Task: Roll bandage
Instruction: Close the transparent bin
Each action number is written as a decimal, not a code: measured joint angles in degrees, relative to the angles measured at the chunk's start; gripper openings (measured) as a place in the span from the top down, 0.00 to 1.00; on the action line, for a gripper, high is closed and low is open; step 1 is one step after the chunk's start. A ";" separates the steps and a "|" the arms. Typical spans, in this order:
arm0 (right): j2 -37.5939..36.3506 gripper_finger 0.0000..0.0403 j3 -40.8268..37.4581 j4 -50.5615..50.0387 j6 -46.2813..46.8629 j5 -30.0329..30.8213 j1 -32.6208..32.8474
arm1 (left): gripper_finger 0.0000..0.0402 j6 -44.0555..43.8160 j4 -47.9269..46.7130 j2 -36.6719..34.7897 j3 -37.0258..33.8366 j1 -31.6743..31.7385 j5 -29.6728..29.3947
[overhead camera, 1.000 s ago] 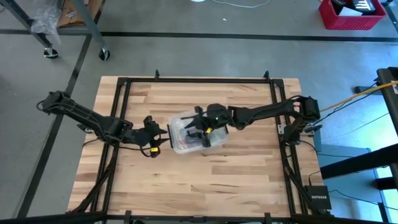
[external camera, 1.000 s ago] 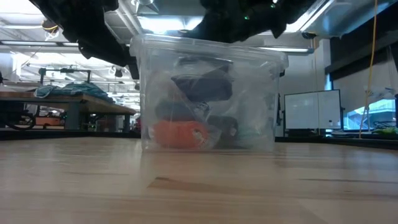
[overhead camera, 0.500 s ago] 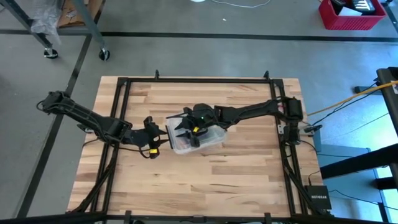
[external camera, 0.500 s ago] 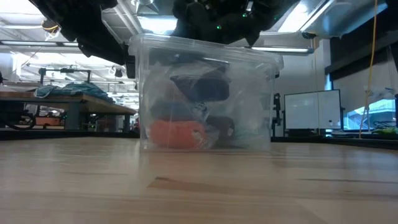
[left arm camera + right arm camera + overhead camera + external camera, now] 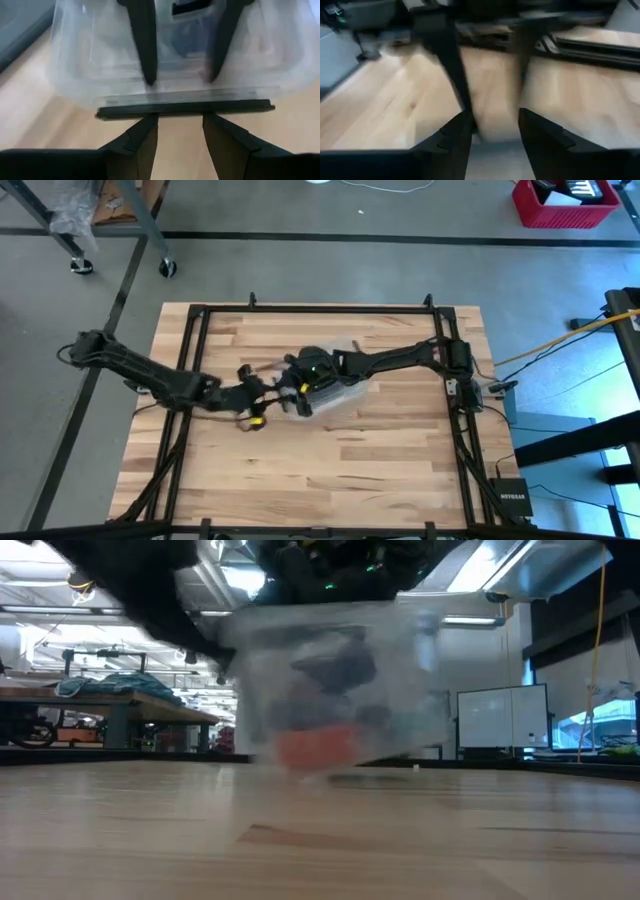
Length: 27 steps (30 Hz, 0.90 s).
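A clear plastic box point(image 5: 335, 392) with a black handle bar point(image 5: 185, 108) sits tipped at mid-table. The low view shows the box point(image 5: 330, 680) blurred. Inside it are an orange roll point(image 5: 315, 745) and a dark lump point(image 5: 335, 665), which may be the bandage; I cannot tell. My right gripper point(image 5: 302, 387) reaches in from the table's right side and is part open over the box. My left gripper point(image 5: 275, 393) stands open at the box's left end. In its wrist view, its fingertips point(image 5: 150, 122) are right at the handle bar. My right gripper is over the clear box, slanting down from the table's right side. Its own body hides the place of contact from above. Its two fingers point(image 5: 142, 50) show over the box. The box is tipped, its bottom point(image 5: 380, 755) partly off the table. My left gripper's open fingertips stand against the black handle bar; whether they touch it I cannot tell.
Black frame rails point(image 5: 200, 310) run around the wooden table. Bare wood point(image 5: 330, 470) lies toward the near edge. Beyond the table are a red crate point(image 5: 570, 205) on the floor and benches and screens in the room behind.
My right gripper has gone toward the table's left edge and down. The box has slid slightly right, away from my left gripper, and tipped, with part of its bottom coming off the table. My left gripper has edged toward the box.
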 joint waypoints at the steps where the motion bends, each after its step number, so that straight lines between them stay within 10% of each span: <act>1: 0.63 0.58 0.50 0.83 -0.14 -0.25 0.02 | 0.62 1.38 4.00 0.73 -0.24 0.48 -1.11; 8: 1.47 0.58 0.14 -3.10 -0.75 1.42 0.38 | 0.62 7.07 14.05 3.20 0.52 2.29 -1.45; 27: -9.30 0.58 -0.13 -8.35 -2.30 5.45 0.20 | 0.62 4.04 6.03 -4.41 0.44 -1.01 -0.71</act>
